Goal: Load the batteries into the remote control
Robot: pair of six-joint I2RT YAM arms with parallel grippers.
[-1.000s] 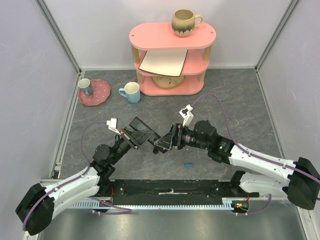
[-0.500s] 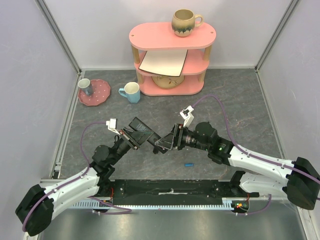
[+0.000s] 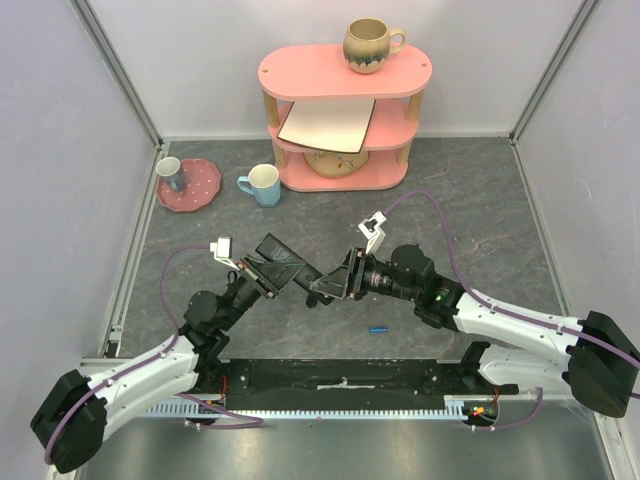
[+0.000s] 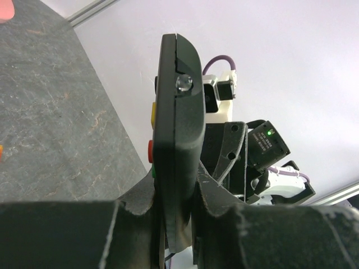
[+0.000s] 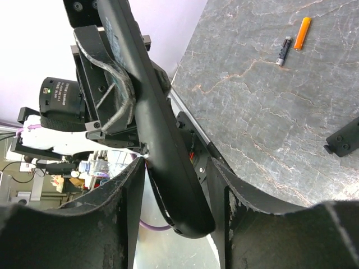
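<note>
Above the grey table (image 3: pixel 500 200), left gripper (image 4: pixel 176 193) clamps remote control (image 4: pixel 176 112); right gripper (image 5: pixel 176 185) straddles it (contact unclear).

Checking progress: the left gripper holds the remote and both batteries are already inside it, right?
No. The left gripper holds the remote, but the orange battery and the blue battery lie on the table, as the right wrist view shows.

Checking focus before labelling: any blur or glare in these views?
Top view: even light, sharp, soft shadows. Left wrist: remote sharp, near jaws soft, wall bright. Right wrist: remote dark with a sheen, orange battery crisp.
</note>
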